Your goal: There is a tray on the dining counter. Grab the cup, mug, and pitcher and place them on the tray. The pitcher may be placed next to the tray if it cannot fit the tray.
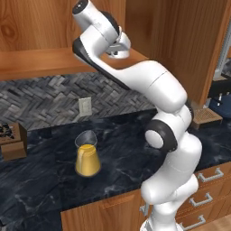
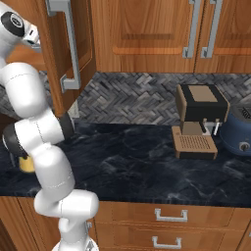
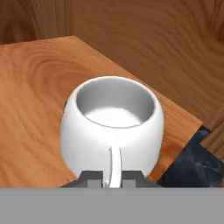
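A herringbone backsplash (image 2: pixel 147 95) of grey tile is set behind the black wall counter (image 2: pixel 147 166). Above the backsplash, wooden upper cabinets (image 2: pixel 162 34) with metal handles are hung. An outlet plate (image 1: pixel 85 106) is mounted on the backsplash. Below the counter, wooden drawers (image 2: pixel 169 215) with metal pulls are fitted. On it, beside the backsplash, a coffee machine (image 2: pixel 198 120) is placed.

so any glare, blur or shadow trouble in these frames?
Hand view: sharp, mug evenly lit, claw shut on its handle. Left base view: slightly soft, pitcher casts a small dark shadow. Right base view: flat light, no glare on coffee machine.
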Robot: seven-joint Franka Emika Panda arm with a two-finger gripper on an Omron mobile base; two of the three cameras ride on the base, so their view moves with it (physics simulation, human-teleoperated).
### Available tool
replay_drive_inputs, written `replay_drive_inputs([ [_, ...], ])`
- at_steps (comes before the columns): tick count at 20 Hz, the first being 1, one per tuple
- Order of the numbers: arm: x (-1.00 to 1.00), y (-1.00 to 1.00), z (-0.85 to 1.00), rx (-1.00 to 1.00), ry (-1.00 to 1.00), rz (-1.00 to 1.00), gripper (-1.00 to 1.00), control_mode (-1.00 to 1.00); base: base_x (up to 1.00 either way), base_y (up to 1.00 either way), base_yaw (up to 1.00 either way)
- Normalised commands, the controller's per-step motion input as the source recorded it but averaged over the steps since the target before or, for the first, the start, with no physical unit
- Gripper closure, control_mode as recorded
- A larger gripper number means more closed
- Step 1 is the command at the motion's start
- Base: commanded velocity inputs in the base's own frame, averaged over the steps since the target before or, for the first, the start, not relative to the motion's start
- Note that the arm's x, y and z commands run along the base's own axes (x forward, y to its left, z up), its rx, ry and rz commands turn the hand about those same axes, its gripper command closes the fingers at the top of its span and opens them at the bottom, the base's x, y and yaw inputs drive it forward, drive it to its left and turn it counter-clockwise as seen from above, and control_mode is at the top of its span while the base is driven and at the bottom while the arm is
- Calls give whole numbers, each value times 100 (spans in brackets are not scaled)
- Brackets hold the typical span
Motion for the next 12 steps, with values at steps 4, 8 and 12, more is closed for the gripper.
replay_drive_inputs([
  [4,-100,0,-30,0,0,-9,100,-100,0,0,0],
  [8,-100,3,-29,0,-3,-2,100,-100,0,0,0],
  [12,-100,0,-22,0,-8,0,100,-100,0,0,0],
])
